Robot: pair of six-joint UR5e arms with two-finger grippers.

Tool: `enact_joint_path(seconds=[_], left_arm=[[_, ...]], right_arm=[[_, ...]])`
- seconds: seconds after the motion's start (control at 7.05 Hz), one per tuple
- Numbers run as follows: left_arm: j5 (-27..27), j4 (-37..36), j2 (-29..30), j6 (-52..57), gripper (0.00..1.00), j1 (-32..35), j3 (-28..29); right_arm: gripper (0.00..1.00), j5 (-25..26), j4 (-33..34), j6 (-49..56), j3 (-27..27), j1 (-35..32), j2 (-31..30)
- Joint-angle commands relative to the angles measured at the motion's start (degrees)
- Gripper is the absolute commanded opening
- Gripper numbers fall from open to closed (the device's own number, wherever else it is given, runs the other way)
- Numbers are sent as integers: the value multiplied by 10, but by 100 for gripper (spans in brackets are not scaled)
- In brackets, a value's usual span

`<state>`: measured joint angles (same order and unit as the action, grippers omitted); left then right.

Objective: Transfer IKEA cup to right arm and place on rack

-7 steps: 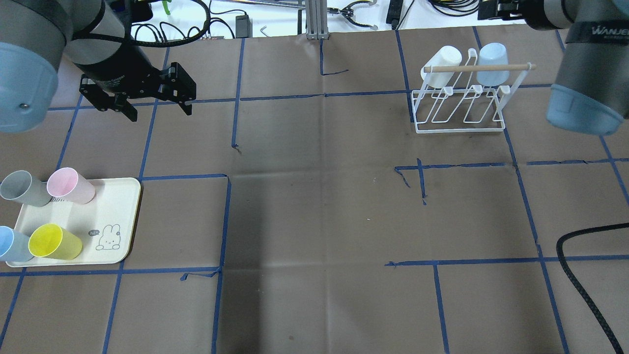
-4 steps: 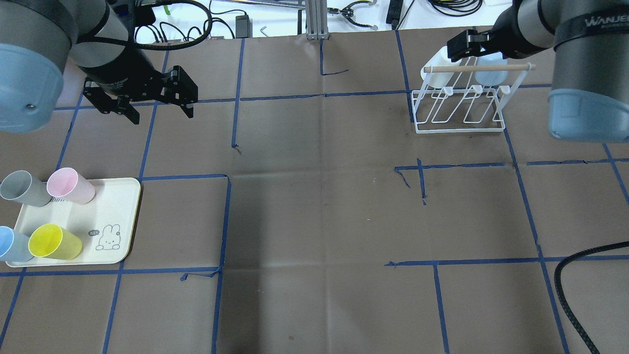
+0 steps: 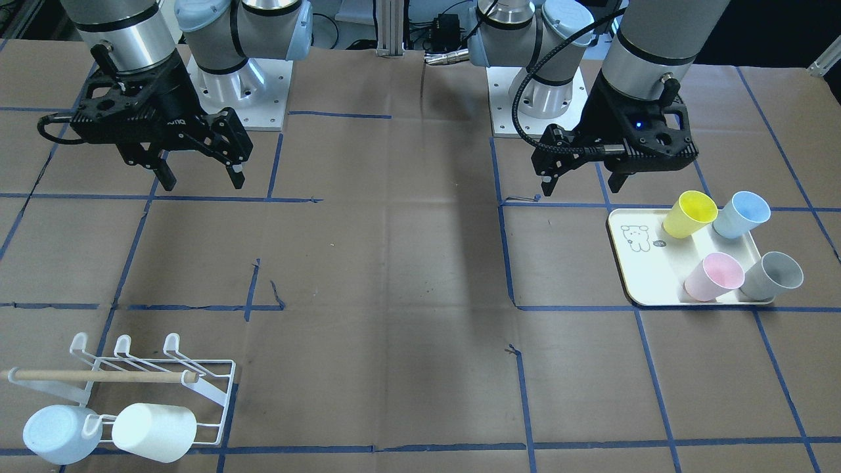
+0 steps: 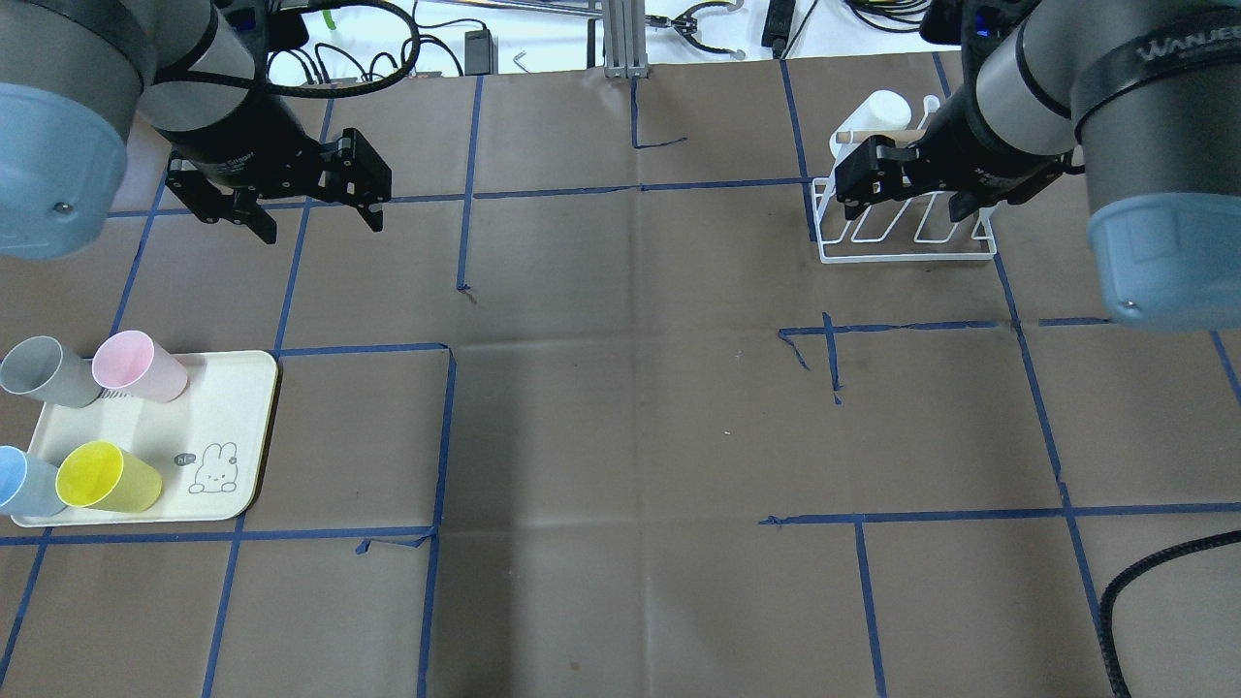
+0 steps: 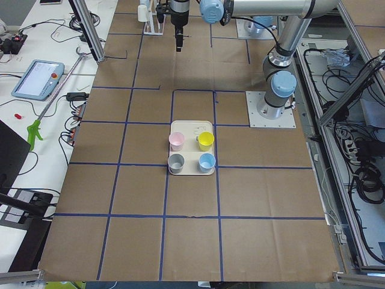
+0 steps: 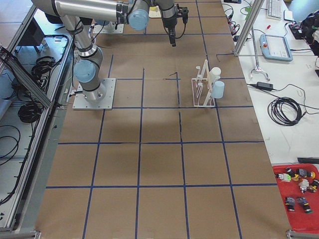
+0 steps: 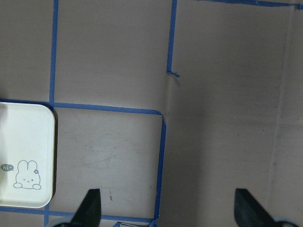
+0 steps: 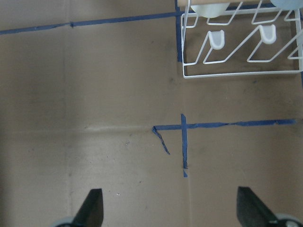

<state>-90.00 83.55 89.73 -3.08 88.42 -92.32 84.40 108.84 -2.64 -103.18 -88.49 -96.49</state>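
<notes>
Several IKEA cups stand on the cream tray [image 4: 225, 412]: yellow [image 4: 107, 477], pink [image 4: 141, 366], grey [image 4: 44, 371] and blue [image 4: 21, 482]. My left gripper [image 4: 318, 228] hangs open and empty above the table, beyond the tray; the left wrist view shows its fingertips [image 7: 90, 208] wide apart over bare paper beside the tray [image 7: 26, 142]. The right arm's gripper [image 4: 906, 208] is open and empty short of the white wire rack [image 4: 906, 254]. In the front-facing view it [image 3: 200, 180] is well clear of the rack [image 3: 220, 387].
A white cup [image 3: 154, 430] and a light blue cup [image 3: 56, 433] hang on the rack's far row under the wooden dowel [image 3: 98, 376]. Brown paper with blue tape lines covers the table. Cables and tools lie past the far edge.
The right arm has swung in from the far right corner, and its gripper now hangs short of the rack. The left gripper has barely shifted. Both grippers stay open.
</notes>
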Motion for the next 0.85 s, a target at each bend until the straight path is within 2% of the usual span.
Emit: enact_joint_path(seconds=[0.0, 0.14, 0.28, 0.71], left_arm=[[-1, -1, 0, 0, 99, 0, 0], [-1, -1, 0, 0, 99, -1, 0], [0, -1, -1, 0, 99, 0, 0], [0, -1, -1, 0, 99, 0, 0]], right_arm=[[100, 44, -62, -24, 20, -10, -2], [100, 42, -110, -58, 50, -11, 2], [100, 38, -126, -62, 73, -11, 11], [100, 43, -119, -62, 77, -53, 28]])
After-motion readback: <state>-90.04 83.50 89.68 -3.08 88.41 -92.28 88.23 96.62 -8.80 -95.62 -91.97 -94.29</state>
